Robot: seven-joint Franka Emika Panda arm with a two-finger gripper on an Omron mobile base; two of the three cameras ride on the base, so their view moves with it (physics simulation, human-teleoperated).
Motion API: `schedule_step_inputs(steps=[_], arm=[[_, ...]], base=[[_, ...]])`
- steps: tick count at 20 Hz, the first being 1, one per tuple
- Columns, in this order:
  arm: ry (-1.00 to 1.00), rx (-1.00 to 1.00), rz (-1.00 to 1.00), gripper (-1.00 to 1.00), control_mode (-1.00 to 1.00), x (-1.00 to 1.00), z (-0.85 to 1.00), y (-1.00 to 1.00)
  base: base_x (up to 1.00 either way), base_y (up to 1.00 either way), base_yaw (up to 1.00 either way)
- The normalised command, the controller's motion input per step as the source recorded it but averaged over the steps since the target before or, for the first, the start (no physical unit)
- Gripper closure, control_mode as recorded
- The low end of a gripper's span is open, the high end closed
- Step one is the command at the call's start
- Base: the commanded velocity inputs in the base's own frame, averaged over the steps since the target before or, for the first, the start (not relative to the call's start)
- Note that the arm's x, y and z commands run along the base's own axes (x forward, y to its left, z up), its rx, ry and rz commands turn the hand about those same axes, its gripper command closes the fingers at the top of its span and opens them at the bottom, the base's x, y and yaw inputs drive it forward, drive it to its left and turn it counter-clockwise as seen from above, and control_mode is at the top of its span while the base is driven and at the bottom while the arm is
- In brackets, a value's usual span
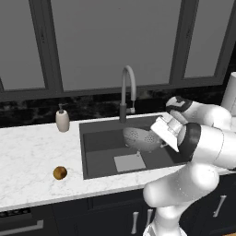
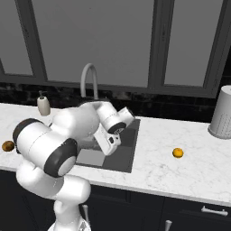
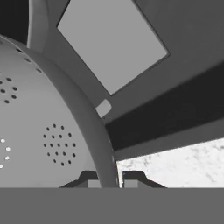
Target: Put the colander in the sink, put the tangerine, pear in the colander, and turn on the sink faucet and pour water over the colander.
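Note:
My gripper [image 3: 109, 180] is shut on the rim of the colander [image 3: 48, 131], a silver perforated bowl. It hangs tilted above the dark sink [image 1: 99, 138], over the pale plate [image 1: 129, 162] at the bottom. In the left base view the colander [image 1: 139, 138] sits just left of the gripper [image 1: 158, 139]. The pear [image 1: 60, 173] lies on the counter left of the sink. The tangerine [image 2: 177, 153] lies on the counter right of it. Behind the basin stands the sink faucet [image 1: 128, 87], with no water showing.
A cream soap pump bottle [image 1: 62, 120] stands at the back left of the sink. A pale grey cylinder [image 2: 222, 113] stands at the far right of the white marble counter [image 1: 32, 156]. Dark windows run behind the counter.

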Motion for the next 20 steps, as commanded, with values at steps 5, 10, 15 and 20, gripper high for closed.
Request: schedule_step_inputs(steps=[5, 10, 15, 20], arm=[[0.00, -0.01, 0.00, 1.00, -1.00, 0.44, -0.43, 0.00], [0.00, -0.02, 0.00, 1.00, -1.00, 0.46, -0.41, 0.08], [0.00, -0.13, 0.00, 1.00, -1.00, 0.26, -0.51, 0.25], [0.00, -0.08, 0.00, 1.00, -1.00, 0.30, -0.42, 0.08]], base=[[0.00, 0.00, 0.00], [0.00, 0.00, 0.00], [0.00, 0.00, 0.00], [0.00, 0.00, 0.00]])
